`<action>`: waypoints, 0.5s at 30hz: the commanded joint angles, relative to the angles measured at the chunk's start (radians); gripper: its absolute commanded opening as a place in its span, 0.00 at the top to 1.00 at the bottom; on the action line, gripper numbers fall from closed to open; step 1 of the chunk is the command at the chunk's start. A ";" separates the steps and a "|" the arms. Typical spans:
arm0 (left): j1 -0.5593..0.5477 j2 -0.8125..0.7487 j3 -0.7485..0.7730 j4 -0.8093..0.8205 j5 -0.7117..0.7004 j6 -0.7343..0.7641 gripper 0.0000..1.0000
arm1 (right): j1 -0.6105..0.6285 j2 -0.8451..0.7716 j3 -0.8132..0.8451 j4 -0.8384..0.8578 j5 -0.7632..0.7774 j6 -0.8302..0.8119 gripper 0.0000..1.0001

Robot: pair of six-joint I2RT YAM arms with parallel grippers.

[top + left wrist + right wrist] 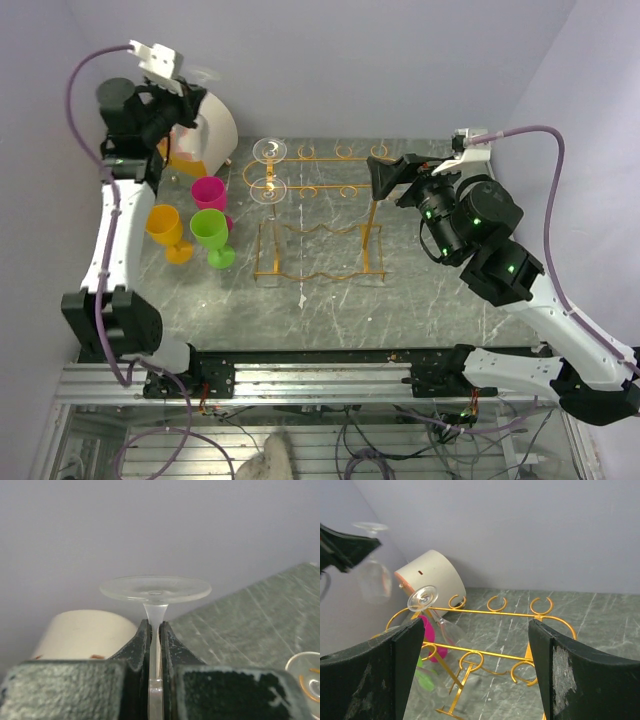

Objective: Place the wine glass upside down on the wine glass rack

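Observation:
My left gripper is raised at the back left and shut on the stem of a clear wine glass. In the left wrist view the jaws pinch the stem, and the round foot is just beyond them. The right wrist view shows this glass hanging bowl-down. The gold wire rack stands mid-table. Two clear glasses hang upside down at its left end, both at least partly showing in the right wrist view. My right gripper is open and empty by the rack's right end.
A beige drum-shaped box stands at the back left under the left gripper, and it also shows in the left wrist view. Pink, orange and green goblets stand left of the rack. Walls close both sides.

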 commanded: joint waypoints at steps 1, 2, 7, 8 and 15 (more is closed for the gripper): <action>0.028 -0.145 0.185 -0.351 -0.259 0.079 0.93 | -0.007 -0.006 -0.008 -0.013 -0.012 -0.002 0.16; 0.028 -0.167 0.220 -0.447 -0.298 0.073 0.93 | -0.009 -0.007 -0.009 -0.013 -0.017 0.003 0.16; 0.028 -0.332 0.245 -0.795 -0.120 0.037 0.93 | -0.010 -0.013 -0.017 -0.012 -0.036 0.027 0.16; 0.028 -0.375 0.212 -0.809 -0.059 0.025 0.93 | -0.010 -0.014 -0.020 -0.011 -0.038 0.030 0.16; 0.028 -0.670 -0.108 -0.650 0.347 -0.220 0.93 | -0.012 -0.028 -0.048 0.010 -0.057 0.061 0.16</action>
